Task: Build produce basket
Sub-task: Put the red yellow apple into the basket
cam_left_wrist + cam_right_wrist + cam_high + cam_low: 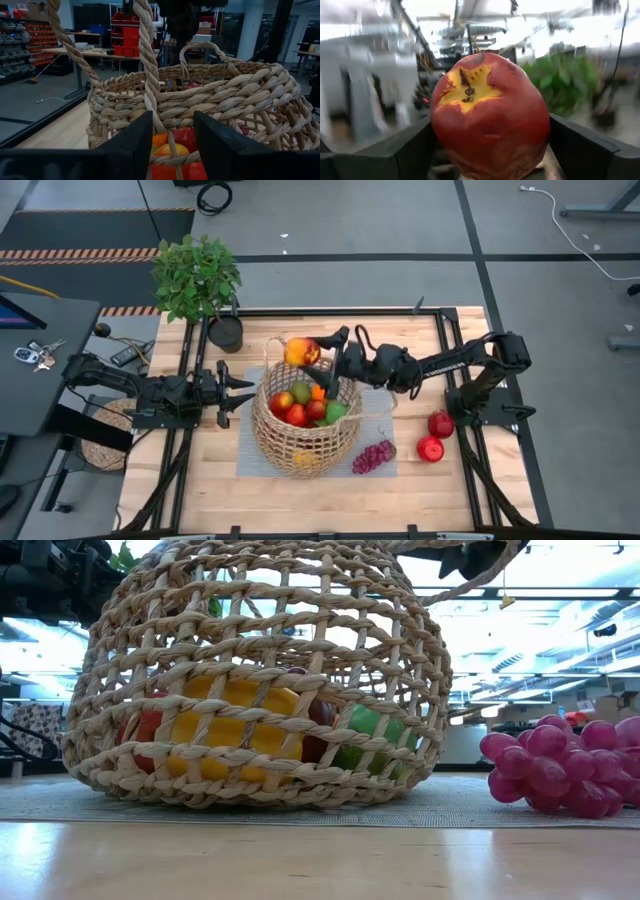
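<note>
The basket [305, 425] sits on a grey mat [250, 455] near the middle of the wooden surface [200, 490], tipped a little rather than standing square, as the low view shows. Inside it lie several pieces of produce: a red apple [296, 415], a green piece [334, 412], something orange [317, 392] and, seen through the weave from the low view, a yellow piece [235, 725]. The right pincer [318, 352] hangs over the far rim of the basket, its fingers set wide and pinching a red-and-yellow apple [301, 352]; in the right wrist view that apple [487, 117] fills the gap between the two dark fingers, stem end facing out. The left pincer [240, 392] is at the near-left side of the basket, and from its own wrist view the fingers [132, 145] stand on either side of a loop handle [147, 60], part open, with the rope between them; whether they actually press it I cannot tell. Off the basket, a purple grape bunch [372, 456] lies on the mat just beside the basket's right side, and two red fruits [436, 436] rest on the bare wood to the right, near the right arm's base. A leafy potted plant [197, 277] stands at the far left corner of the surface.
</note>
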